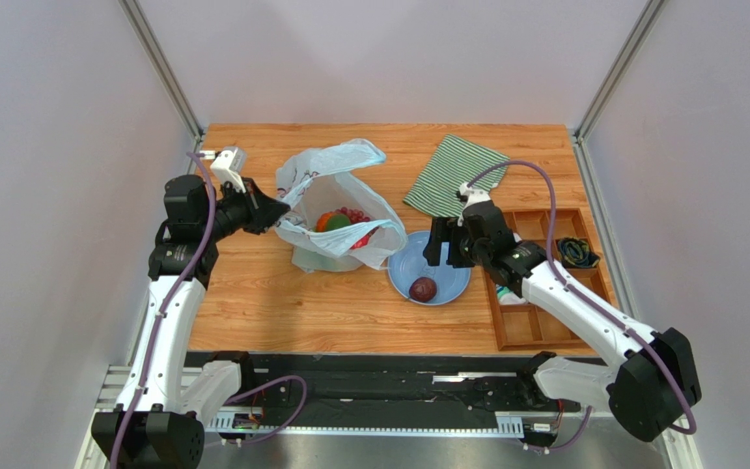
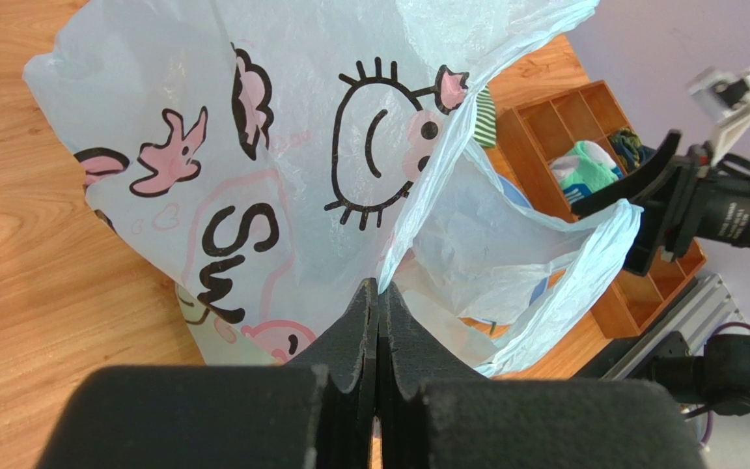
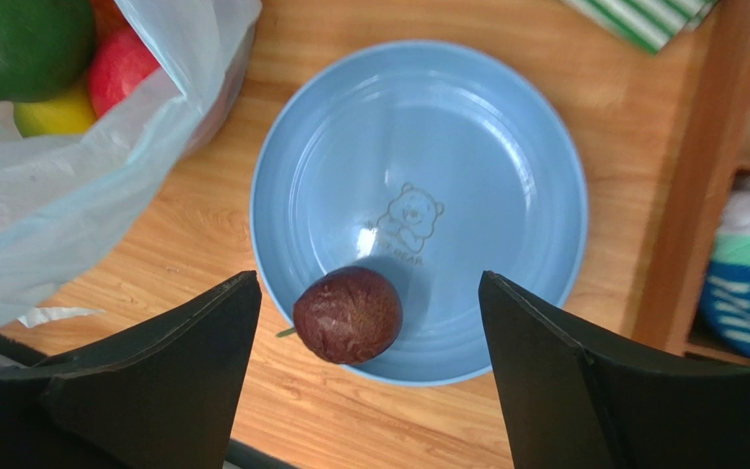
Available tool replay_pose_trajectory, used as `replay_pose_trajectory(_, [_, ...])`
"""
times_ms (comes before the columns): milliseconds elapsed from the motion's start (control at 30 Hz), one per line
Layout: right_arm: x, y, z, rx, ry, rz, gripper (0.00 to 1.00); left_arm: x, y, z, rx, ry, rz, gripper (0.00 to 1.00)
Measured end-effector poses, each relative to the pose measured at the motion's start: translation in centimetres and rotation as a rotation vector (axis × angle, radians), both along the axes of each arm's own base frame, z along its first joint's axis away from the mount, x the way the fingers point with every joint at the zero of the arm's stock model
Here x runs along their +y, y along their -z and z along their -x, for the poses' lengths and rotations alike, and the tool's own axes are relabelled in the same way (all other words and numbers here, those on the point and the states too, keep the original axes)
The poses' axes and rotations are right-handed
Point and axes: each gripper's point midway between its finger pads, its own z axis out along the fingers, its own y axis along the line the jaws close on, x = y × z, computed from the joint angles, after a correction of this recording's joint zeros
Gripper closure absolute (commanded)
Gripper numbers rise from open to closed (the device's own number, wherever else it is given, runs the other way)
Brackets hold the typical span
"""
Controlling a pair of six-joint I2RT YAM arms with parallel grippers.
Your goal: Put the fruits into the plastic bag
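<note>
The dark purple fruit (image 3: pixel 348 315) lies on the blue plate (image 3: pixel 506 147), not yet between the right fingers (image 3: pixel 154 381), which are spread wide above it. The left fingers (image 2: pixel 354 332) clench the plastic bag (image 2: pixel 154 78) by its rim, mouth open just beside the plate.

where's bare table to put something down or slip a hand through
Widest bare wood: the near strip in front of the plastic bag and blue plate. A thinner strip runs behind the bag, left of the striped cloth. Crowded: little gap between bag and plate; the wooden tray fills the right side.
</note>
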Motion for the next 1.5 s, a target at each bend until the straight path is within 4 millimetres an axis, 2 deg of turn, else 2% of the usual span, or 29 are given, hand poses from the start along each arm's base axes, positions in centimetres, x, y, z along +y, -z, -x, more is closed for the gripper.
replay_pose_trajectory(267, [3.4,5.6,2.6,0.203,-0.071,-0.014,0.19,0.0,0.0,0.0,-0.001,0.0,0.0,1.0])
replay_pose_trajectory(367, [4.0,7.3,3.3,0.259,-0.082,0.008,0.19,0.0,0.0,0.0,-0.002,0.0,0.0,1.0])
replay_pose_trajectory(733, [3.9,9.6,3.6,0.32,-0.056,0.041,0.21,0.0,-0.1,0.1,-0.003,0.0,0.0,1.0])
replay_pose_trajectory(833, [4.0,10.3,3.7,0.339,-0.057,0.052,0.3,0.0,-0.1,0.1,-0.003,0.0,0.0,1.0])
replay_pose_trajectory(867, [4.0,10.5,3.8,0.343,-0.058,0.056,0.39,0.0,-0.1,0.1,-0.004,0.0,0.0,1.0])
replay_pose_trajectory(900, [4.1,10.6,3.9,0.346,-0.059,0.058,0.42,0.0,-0.1,0.1,-0.003,0.0,0.0,1.0])
replay_pose_trajectory(967, [4.2,10.6,3.8,0.342,-0.061,0.054,0.53,0.0,-0.1,0.1,-0.003,0.0,0.0,1.0])
replay_pose_trajectory(1067, [4.2,10.6,3.7,0.339,-0.061,0.055,0.58,0.0,-0.1,0.1,-0.004,0.0,0.0,1.0])
replay_pose_trajectory(1300, [3.0,10.0,3.3,0.297,-0.029,0.103,0.64,0.0,-0.1,0.1,-0.004,0.0,0.0,1.0])
replay_pose_trajectory(1400, [1.9,7.3,2.7,0.202,-0.008,0.106,0.66,0.0,-0.1,0.1,-0.004,0.0,0.0,1.0])
replay_pose_trajectory(1467, [1.3,4.3,2.1,0.105,0.006,0.084,0.68,0.0,-0.1,0.1,-0.004,0.0,0.0,1.0])
replay_pose_trajectory(1500, [1.0,2.0,1.7,0.032,0.016,0.06,0.69,0.0,-0.1,0.1,-0.004,0.0,0.0,1.0])
